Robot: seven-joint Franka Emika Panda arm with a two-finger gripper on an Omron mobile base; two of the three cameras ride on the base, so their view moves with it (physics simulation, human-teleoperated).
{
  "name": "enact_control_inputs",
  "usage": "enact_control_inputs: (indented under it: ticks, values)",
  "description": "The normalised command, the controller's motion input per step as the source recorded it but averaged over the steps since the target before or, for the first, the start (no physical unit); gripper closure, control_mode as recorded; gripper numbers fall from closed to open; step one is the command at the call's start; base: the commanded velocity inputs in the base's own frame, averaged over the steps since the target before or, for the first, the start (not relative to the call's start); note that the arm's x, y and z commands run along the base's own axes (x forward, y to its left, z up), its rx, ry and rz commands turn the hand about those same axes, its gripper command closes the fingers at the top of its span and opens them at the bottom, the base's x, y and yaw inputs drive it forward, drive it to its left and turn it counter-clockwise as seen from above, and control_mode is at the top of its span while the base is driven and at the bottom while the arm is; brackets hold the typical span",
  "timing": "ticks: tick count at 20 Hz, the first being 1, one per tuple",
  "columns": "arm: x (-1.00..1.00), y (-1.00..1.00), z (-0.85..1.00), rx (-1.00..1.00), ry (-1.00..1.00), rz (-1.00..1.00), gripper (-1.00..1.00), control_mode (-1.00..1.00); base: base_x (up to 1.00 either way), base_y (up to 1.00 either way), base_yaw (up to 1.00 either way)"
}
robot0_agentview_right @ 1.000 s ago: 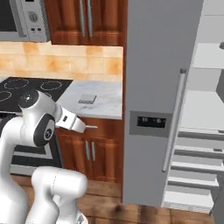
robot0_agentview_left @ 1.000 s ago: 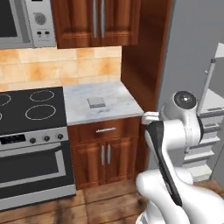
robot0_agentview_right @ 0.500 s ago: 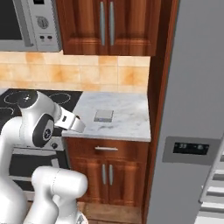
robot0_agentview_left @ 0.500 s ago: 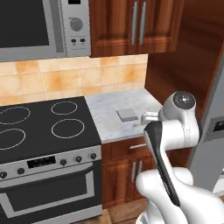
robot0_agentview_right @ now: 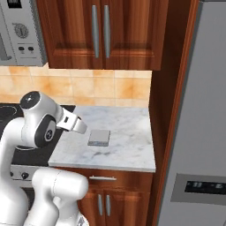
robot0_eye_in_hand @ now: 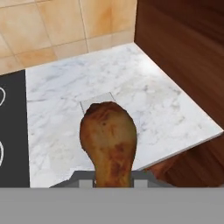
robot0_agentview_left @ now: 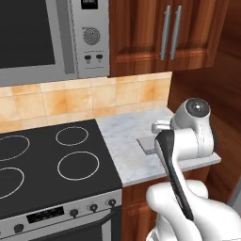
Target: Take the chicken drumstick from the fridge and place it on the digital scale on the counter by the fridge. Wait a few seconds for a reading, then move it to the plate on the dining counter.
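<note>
Hand view, nearest first: the tool [robot0_eye_in_hand: 113,183] is clamped on the narrow end of the chicken drumstick [robot0_eye_in_hand: 109,140], whose brown, rounded bulk rises up the middle of the picture. Just past it, partly hidden behind the meat, lies the digital scale [robot0_eye_in_hand: 97,100] flat on the marble tabletop [robot0_eye_in_hand: 153,105], with the black stove top [robot0_eye_in_hand: 13,131] at the left edge, the tan tiled wall [robot0_eye_in_hand: 65,26] behind and a reddish wood panel [robot0_eye_in_hand: 183,48] to the right. From the right base view the white arm reaches over the tabletop's [robot0_agentview_right: 128,137] left edge toward the digital scale [robot0_agentview_right: 99,137], which sits apart from the drumstick, bare on the marble; the grey fridge's near door stands closed at the right, beyond the wood panel. From the left base view the scale [robot0_agentview_left: 149,144] is half hidden behind the arm's elbow, beside the stove top [robot0_agentview_left: 52,160], with the microwave [robot0_agentview_left: 52,37] and wood cabinets [robot0_agentview_left: 164,33] above. Compared with a second ago, both base pictures have swung left and closer: the open fridge shelves have dropped out, the tabletop and scale now loom larger and nearer the middle, so the base has driven up to the tabletop.
</note>
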Motion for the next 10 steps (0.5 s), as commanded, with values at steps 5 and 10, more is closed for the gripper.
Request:
enact_control_inputs:
  ticks: [5,10]
  values:
    - [0.4,-0.08,-0.47,0.0,0.0,0.01,1.0,-1.0,0.0,0.0,0.0]
    - [0.88,-0.16,-0.86,0.0,0.0,0.07,1.0,-1.0,0.0,0.0,0.0]
